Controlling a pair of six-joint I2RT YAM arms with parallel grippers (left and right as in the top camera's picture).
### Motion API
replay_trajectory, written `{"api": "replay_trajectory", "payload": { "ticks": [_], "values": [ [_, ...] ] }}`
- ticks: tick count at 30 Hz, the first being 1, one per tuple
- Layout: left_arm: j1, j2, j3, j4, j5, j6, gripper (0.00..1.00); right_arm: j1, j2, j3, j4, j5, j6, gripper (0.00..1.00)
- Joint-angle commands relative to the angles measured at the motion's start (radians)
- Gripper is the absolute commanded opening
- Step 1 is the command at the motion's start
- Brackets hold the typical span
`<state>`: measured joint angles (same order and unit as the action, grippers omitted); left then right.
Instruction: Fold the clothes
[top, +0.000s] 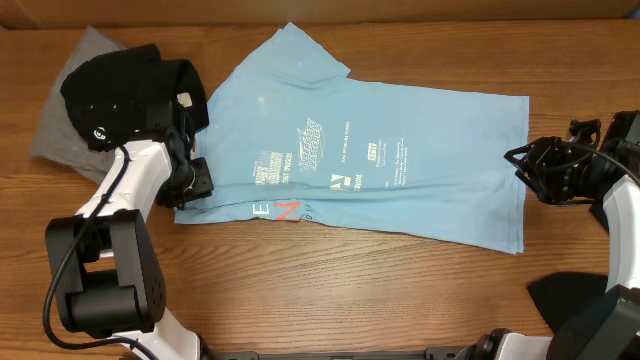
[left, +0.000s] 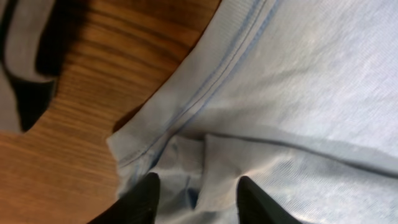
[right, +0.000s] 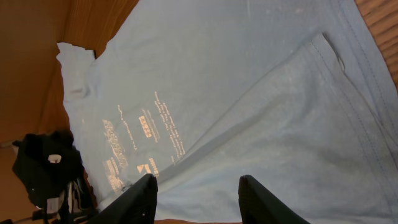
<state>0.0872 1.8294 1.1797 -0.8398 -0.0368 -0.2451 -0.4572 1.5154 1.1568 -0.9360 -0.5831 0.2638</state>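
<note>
- The large light blue short-sleeved cotton T-shirt (top: 400, 170) lies lengthwise across the middle of the brown wooden table (top: 560, 60). Its neck end points to the left edge and its hem to the right edge.
- The shirt's near long side is already turned over onto the body. The red-and-white lettering (top: 285, 210) sits along that flap.
- A crumpled black T-shirt (top: 120, 95) rests on a flat grey T-shirt (top: 60, 120) by the far left corner, apart from the work.
- The left gripper (top: 195, 185) stands at the shirt's near left corner. In the left wrist view its fingers are spread over the doubled seam and pinch no cloth.
- The right gripper (top: 518, 165) hovers just off the hem at the right end, its fingers parted and empty.
- I judge the step in hand to be the next lengthwise fold, or squaring the first one.
- To do it well, both grippers should bite through every layer at matching corners, lift together and keep the cloth taut between them.
- The bunched cloth under the left fingers may need smoothing first, or the crease will set crooked.
- The left arm rises from the near left edge and bends down steeply at the wrist.
- The right arm comes in from the near right corner, its wrist slanting down and pointing left.
</note>
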Motion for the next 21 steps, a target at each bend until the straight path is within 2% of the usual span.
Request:
{"api": "replay_trajectory", "payload": {
  "ticks": [1, 7, 13, 21],
  "values": [
    [0.004, -0.018, -0.042, 0.006, 0.053, -0.013, 0.33, 0.005, -0.013, 0.023, 0.002, 0.005, -0.002, 0.46],
    [0.004, -0.018, -0.048, -0.020, 0.068, -0.002, 0.26, 0.005, -0.013, 0.023, 0.006, 0.005, -0.002, 0.46],
    [0.006, -0.018, -0.011, 0.000, 0.077, 0.002, 0.05, 0.005, -0.013, 0.023, 0.006, 0.005, -0.002, 0.47],
    [0.006, -0.018, 0.074, 0.063, 0.145, 0.002, 0.05, 0.005, -0.013, 0.023, 0.014, 0.006, -0.002, 0.47]
  ]
}}
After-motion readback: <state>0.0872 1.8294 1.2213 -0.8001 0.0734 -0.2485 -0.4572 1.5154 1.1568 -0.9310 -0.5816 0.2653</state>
